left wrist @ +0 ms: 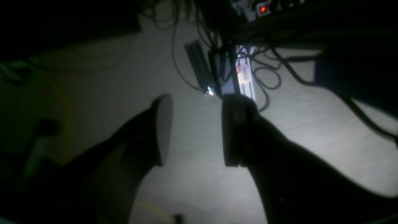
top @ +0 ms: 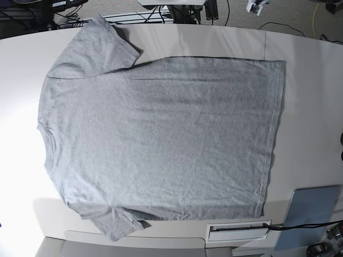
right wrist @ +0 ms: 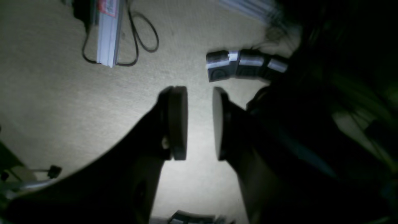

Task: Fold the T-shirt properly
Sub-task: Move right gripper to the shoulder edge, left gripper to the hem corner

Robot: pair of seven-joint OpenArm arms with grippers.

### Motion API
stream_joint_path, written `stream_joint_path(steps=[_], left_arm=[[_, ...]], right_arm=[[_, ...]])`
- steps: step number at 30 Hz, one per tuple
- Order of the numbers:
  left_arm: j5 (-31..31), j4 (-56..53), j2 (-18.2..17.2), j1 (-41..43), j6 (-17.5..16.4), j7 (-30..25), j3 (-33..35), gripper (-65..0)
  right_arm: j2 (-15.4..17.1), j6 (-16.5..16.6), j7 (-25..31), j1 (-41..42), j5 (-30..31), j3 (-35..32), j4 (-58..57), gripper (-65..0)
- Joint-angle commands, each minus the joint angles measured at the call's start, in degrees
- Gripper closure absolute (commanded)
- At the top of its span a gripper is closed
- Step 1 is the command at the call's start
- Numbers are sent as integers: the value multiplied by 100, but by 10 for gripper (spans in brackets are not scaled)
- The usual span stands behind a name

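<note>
The large heather-grey short-sleeved cotton T-shirt lies spread flat, plain side up, on the white table, its long axis running across the base view with the neck at that view's left and the hem at its right. Bare tabletop borders the hem, down to a flat blue-grey rectangular pad at the lower right corner. The left gripper and right gripper both hang over the floor with fingers parted, grasping nothing.

A white table is carrying a heather-grey T-shirt, which is lying flat and plain side up across most of the top, collar toward the left edge and hem toward the right. A blue-grey rectangular pad is sitting at the near right corner, a white labelled strip lying beside it along the near edge.
</note>
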Motion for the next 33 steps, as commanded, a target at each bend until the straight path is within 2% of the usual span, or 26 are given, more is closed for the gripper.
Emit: stream_joint_path(steps=[1,5,9,11,12,15,17,21,27,33], left_arm=[[-20,422,-142,188,-13,-107,-7,-270],[216,1565,-643,498,-13,-44,-7,-270],[726,2319,-1056,372,-15,243,-7,-270],[966,2487,-1209,177,-26,317,-7,-271],[1080,2498,-1272,52,-138,313,-4,-271],[1207,2452,-1390,-374,-857,315,-4,-271],[1318,2452,-1392,-673,-1172,313,-4,-271],[1497,2437,-1397,-1222,-1410,315,-4,-271],[1513,1976,-1478,-1843,-1453,295,-4,-271],[1613,1351,-1786,-2155,-1668,291,-4,-271]], right_arm=[[153,-26,55,-278,39,157,382,-146],[249,-24,-199,-990,17,855,1718,-146],[251,122,-514,-1545,-232,1550,2857,-146],[251,122,-588,-1569,-286,1845,3322,-146],[251,122,-636,-1569,-286,1976,3526,-146],[251,120,-826,-1569,-286,2321,4011,-146],[251,118,-826,-1569,-286,2518,4251,-146],[251,118,-820,-1569,-289,2754,4581,-146],[254,109,-780,-1569,-636,2796,4647,-146],[254,94,-782,-1569,-1086,2796,4647,-146]])
